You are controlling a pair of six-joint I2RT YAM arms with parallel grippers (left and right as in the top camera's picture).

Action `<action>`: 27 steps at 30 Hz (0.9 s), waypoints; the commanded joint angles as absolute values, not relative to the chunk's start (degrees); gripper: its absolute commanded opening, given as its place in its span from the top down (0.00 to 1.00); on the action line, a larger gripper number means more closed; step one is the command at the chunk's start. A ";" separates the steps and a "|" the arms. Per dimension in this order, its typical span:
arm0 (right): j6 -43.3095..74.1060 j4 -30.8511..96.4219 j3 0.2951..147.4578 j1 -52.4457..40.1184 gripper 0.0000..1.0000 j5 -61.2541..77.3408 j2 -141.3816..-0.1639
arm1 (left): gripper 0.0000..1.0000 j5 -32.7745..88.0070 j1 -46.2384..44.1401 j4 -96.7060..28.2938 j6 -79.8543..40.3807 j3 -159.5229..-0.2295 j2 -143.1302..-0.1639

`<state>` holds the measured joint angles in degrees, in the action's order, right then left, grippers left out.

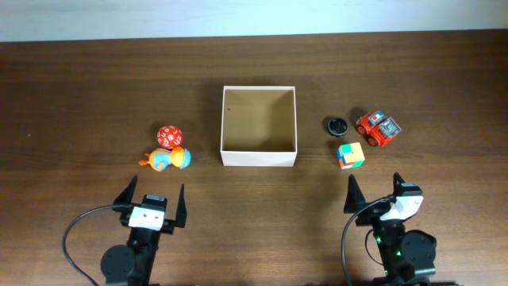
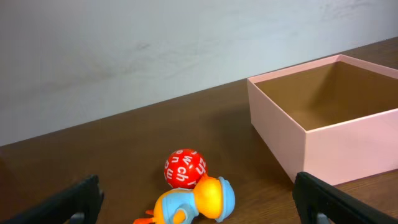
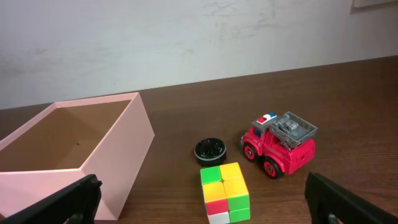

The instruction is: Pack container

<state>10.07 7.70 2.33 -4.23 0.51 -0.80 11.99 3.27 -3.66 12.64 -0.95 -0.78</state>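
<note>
The container stands mid-table, a square pink-walled box with a tan inside, nothing in it. To its left lie a red ball with white letters and an orange-and-blue duck toy. On its right are a black round cap, a red toy truck and a colourful cube. My left gripper is open, just short of the duck. Open too, my right gripper hangs near the cube.
Dark wooden table runs to a pale wall behind. Black cables trail from both arm bases at the near edge.
</note>
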 commanded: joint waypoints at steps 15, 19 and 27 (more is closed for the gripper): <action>9.43 7.53 1.72 -4.64 0.01 0.01 -0.21 | 0.01 11.77 3.03 -3.66 13.37 -0.56 -0.40; 9.43 7.53 1.72 -4.64 0.01 0.01 -0.21 | 0.01 11.77 3.03 -3.66 13.37 -0.56 -0.40; 8.80 7.46 1.72 -4.45 0.01 -3.03 -0.21 | 0.01 11.77 3.03 -3.66 13.37 -0.56 -0.40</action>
